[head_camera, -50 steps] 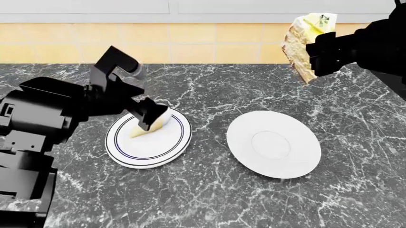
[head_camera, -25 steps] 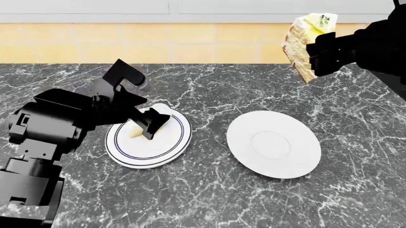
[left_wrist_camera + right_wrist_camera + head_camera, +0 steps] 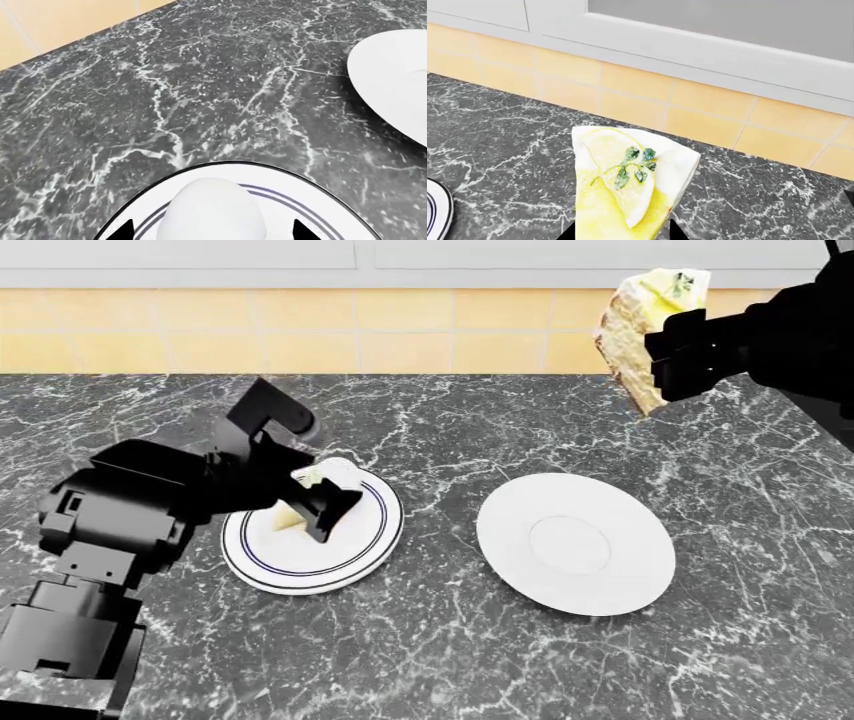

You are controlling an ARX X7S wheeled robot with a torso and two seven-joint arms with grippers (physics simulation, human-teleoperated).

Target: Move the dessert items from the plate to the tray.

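Note:
The pale cone-shaped pastry [image 3: 296,502] lies on a white plate with a dark striped rim [image 3: 367,550]. My left gripper [image 3: 320,504] is open, with a jaw on each side of the pastry and a gap at both. In the left wrist view the pastry [image 3: 213,207] sits between the fingertips [image 3: 123,232] on the striped plate [image 3: 313,207]. My right gripper [image 3: 663,352] is shut on the yellow-glazed cake wedge [image 3: 638,335] and holds it high over the counter's back right. The right wrist view shows the wedge [image 3: 627,185] clamped. The black tray is partly in view, at the right edge of the head and right wrist views.
A plain white plate [image 3: 575,543] lies right of the striped one; it also shows in the left wrist view [image 3: 393,75]. Both stand on a dark marble counter [image 3: 441,660] backed by yellow wall tiles [image 3: 400,330].
My left arm has shifted and its gripper has moved a little down and toward me along the pastry. My right arm and the cake wedge have not moved.

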